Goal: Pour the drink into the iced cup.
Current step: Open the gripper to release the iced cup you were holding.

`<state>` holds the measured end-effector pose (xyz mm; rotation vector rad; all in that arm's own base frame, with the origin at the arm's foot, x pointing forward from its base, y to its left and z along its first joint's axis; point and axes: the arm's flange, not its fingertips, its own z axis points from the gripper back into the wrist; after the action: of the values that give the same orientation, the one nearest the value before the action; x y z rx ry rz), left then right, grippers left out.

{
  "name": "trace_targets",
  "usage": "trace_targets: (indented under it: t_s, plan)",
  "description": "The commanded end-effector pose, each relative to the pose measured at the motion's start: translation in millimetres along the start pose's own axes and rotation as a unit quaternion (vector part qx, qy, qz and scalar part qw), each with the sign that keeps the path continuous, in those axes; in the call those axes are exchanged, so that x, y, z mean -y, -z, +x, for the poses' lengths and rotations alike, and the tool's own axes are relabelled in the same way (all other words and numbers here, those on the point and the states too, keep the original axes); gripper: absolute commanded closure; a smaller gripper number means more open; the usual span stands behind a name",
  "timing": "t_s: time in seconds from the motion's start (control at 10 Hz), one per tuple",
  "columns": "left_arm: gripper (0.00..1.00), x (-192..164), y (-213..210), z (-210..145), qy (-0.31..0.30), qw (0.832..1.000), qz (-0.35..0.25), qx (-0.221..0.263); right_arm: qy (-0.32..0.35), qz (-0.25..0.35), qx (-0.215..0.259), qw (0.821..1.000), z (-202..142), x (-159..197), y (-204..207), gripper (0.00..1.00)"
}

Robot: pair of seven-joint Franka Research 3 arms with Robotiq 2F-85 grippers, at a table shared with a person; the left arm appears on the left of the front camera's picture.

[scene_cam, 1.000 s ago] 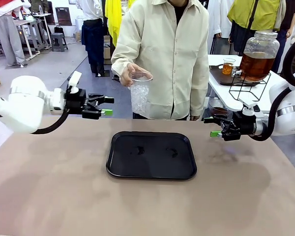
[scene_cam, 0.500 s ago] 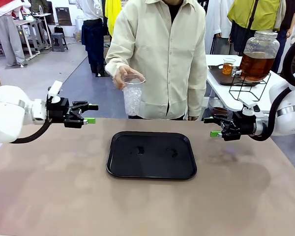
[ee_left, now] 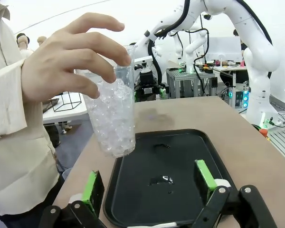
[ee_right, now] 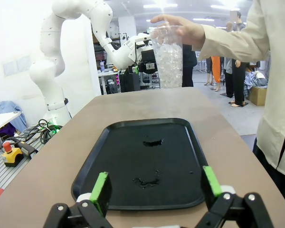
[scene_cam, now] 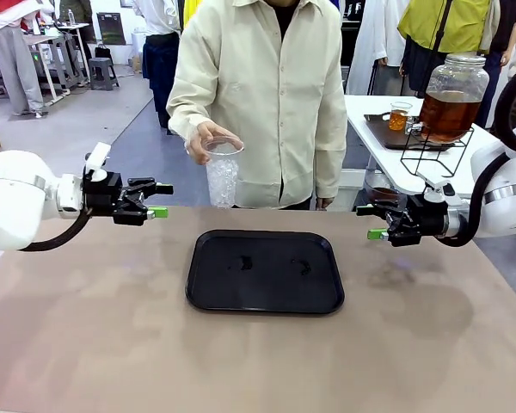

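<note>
A person at the far side holds the iced cup (scene_cam: 223,175), a clear plastic cup full of ice, by its rim in one hand above the table's far edge. In the left wrist view the iced cup (ee_left: 113,118) hangs just ahead of my fingers, up and to the left. The right wrist view has the iced cup (ee_right: 168,59) far off. The amber-brown drink (scene_cam: 399,120) fills a small cup on a side table at the back right, next to a big glass jar (scene_cam: 450,96) of the same liquid. My left gripper (scene_cam: 161,200) and right gripper (scene_cam: 368,221) both hover open with nothing between their fingers.
A black tray (scene_cam: 267,292) with a few wet spots lies in the middle of the brown table. The jar stands on a wire rack (scene_cam: 430,153). Each wrist view looks across the tray (ee_left: 185,156) (ee_right: 128,166) between open green pads.
The person has stepped to the picture's left, carrying the iced cup along and a little lower. My left arm drew back to the left early on, then held still. The right arm has not moved.
</note>
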<state>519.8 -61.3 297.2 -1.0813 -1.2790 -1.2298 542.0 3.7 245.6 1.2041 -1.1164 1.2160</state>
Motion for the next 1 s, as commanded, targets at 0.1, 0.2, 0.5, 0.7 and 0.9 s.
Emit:
trace_targets:
  t_s: [0.1, 0.2, 0.5, 0.7, 0.9]
  plan:
    - [0.00, -0.2, 0.6, 4.2, 0.002, 1.000, 0.003, 0.001, 0.002, 0.001, -0.002, 1.000, 2.6, 0.3, 1.5, 0.00]
    - [0.00, -0.2, 0.6, 4.2, 0.002, 1.000, 0.003, 0.001, 0.002, 0.001, -0.002, 1.000, 2.6, 0.3, 1.5, 0.00]
    - [0.00, -0.2, 0.6, 4.2, 0.002, 1.000, 0.003, 0.001, 0.002, 0.001, -0.002, 1.000, 2.6, 0.3, 1.5, 0.00]
    - [0.00, -0.2, 0.6, 4.2, 0.002, 1.000, 0.003, 0.001, 0.002, 0.001, -0.002, 1.000, 2.6, 0.3, 1.5, 0.00]
    - [0.00, -0.2, 0.6, 4.2, 0.002, 1.000, 0.003, 0.001, 0.002, 0.001, -0.002, 1.000, 2.6, 0.3, 1.5, 0.00]
